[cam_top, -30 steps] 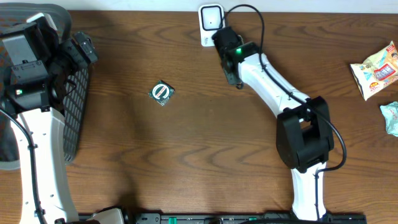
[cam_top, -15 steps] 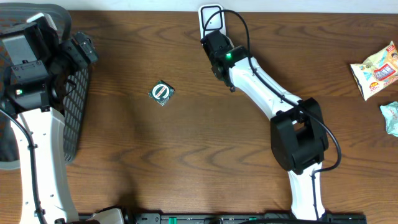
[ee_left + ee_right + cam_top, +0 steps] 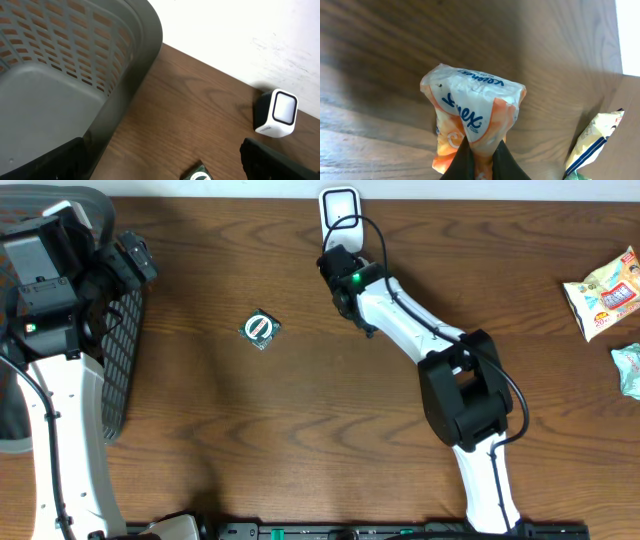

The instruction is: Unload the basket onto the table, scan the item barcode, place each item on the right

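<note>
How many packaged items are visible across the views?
4: tissue pack in right gripper; green packet mid-table; snack packet and teal packet far right. Basket may hide more.

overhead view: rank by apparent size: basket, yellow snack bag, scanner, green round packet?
1. basket, largest even though partly hidden
2. yellow snack bag
3. scanner and green round packet: these look about alike, so not ranked

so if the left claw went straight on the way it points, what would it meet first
probably the bare wood table close beside the grey basket; the open left claw aims between that and the white scanner, though depth is unclear
</note>
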You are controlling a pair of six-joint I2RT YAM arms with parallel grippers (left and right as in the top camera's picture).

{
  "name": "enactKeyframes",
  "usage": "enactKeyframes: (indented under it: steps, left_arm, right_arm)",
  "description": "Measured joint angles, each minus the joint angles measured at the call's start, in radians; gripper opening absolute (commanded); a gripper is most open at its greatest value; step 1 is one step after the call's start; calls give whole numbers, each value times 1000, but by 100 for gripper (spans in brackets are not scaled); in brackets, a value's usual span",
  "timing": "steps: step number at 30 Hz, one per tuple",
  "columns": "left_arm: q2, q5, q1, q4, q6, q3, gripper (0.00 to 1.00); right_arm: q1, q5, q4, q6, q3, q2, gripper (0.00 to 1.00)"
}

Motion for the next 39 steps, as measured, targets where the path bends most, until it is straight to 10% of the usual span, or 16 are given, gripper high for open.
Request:
enactKeyframes:
  steps: [39]
  left_arm:
    - [0, 0, 0, 0, 0, 0, 98]
  right_arm:
    - [-5, -26, 292, -225, 145, 0, 1]
